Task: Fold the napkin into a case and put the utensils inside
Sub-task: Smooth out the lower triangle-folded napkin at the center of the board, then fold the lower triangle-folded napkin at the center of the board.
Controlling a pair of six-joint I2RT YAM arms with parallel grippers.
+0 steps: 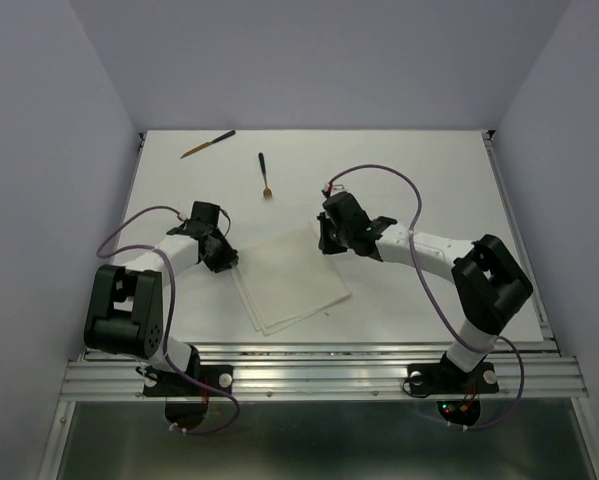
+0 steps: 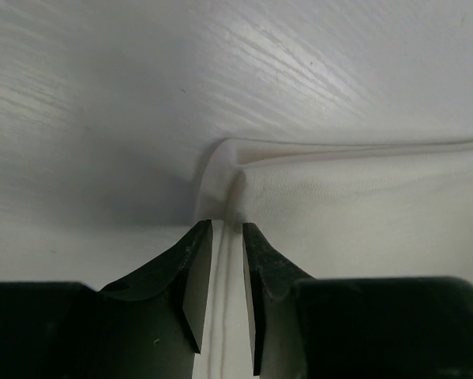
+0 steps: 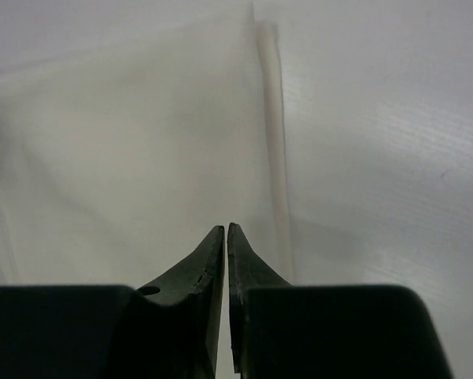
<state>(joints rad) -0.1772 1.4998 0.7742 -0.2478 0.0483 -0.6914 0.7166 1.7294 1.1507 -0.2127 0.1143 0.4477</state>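
Two neighbouring corners of the soft white rectangular cloth napkin each have a tool at them. At the left corner the left gripper is opening over the layered edge, letting go of it. Between the tools the cloth lies flat, with no case formed yet. The right gripper is clenched just over the far edge, nothing visibly held. The slender black-handled golden utensils lie well beyond both fingertips, untouched until there is a pouch.

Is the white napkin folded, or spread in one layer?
Folded at least once: from above, the napkin shows a second layer's edges offset along its near left side. It is a broad square, not a narrow strip.
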